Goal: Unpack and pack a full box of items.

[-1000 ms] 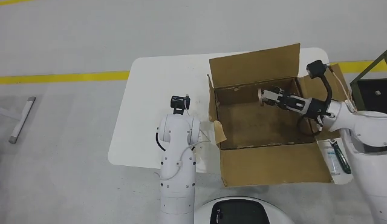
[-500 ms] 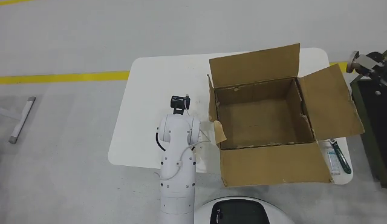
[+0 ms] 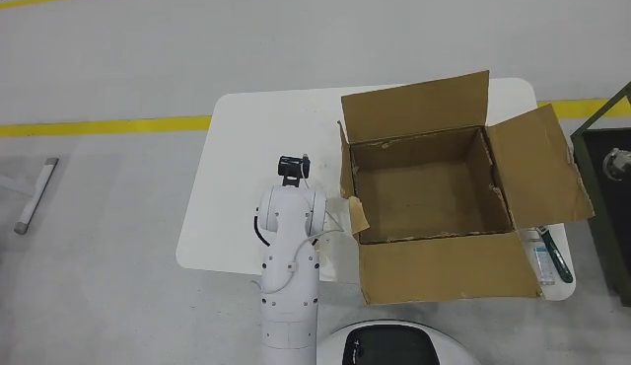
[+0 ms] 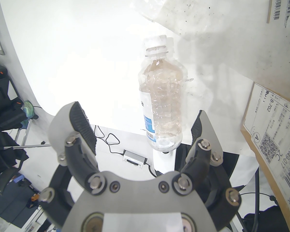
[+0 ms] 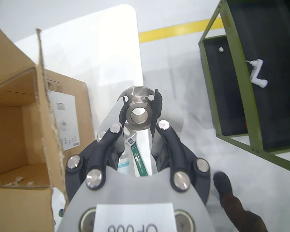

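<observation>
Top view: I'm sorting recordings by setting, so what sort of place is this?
Probably a warehouse or factory hall: a grey floor with a painted yellow line, a green metal rack beside the table, and an open cardboard box on it.

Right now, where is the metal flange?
The flange is clamped in the right gripper, held in the air off the table's right end, between the open cardboard box and the green rack.

white glossy left arm of rounded segments, black cable on its side, black camera at its end, left gripper with grey metal base, black linkages, silver screws, ribbed black pads, right gripper alike (white printed label on its base)
</observation>
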